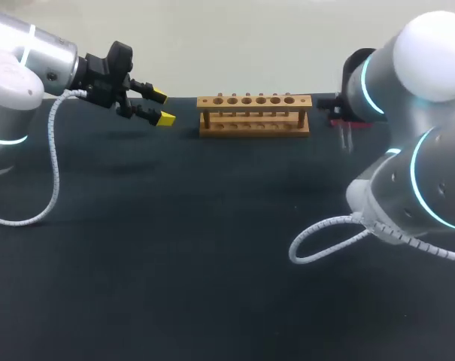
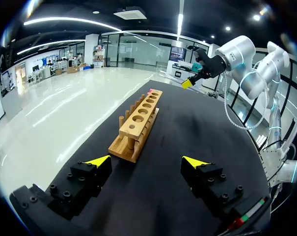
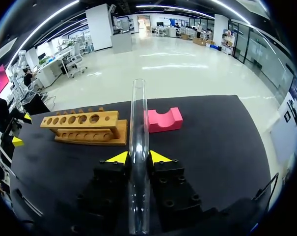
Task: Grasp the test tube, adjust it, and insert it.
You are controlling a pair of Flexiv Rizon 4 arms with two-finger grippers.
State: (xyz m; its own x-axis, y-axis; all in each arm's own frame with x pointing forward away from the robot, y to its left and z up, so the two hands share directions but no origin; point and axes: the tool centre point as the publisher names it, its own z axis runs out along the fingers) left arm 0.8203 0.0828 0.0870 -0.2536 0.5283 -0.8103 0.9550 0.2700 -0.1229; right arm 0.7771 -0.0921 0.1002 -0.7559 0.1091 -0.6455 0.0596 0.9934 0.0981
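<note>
Test tube (image 3: 138,123) is pinched between the two fingers (image 3: 160,158) of the right end effector (image 3: 137,158), long side lying across them, open end ahead, near the rack (image 3: 84,127); the left end effector (image 2: 146,161) is wide open and empty.

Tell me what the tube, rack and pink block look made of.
The tube: clear, glossy, see-through, so glass or clear plastic. The rack: pale matte wood, tan with drilled holes. The pink block: matte, uniform colour, perhaps foam or plastic.
</note>
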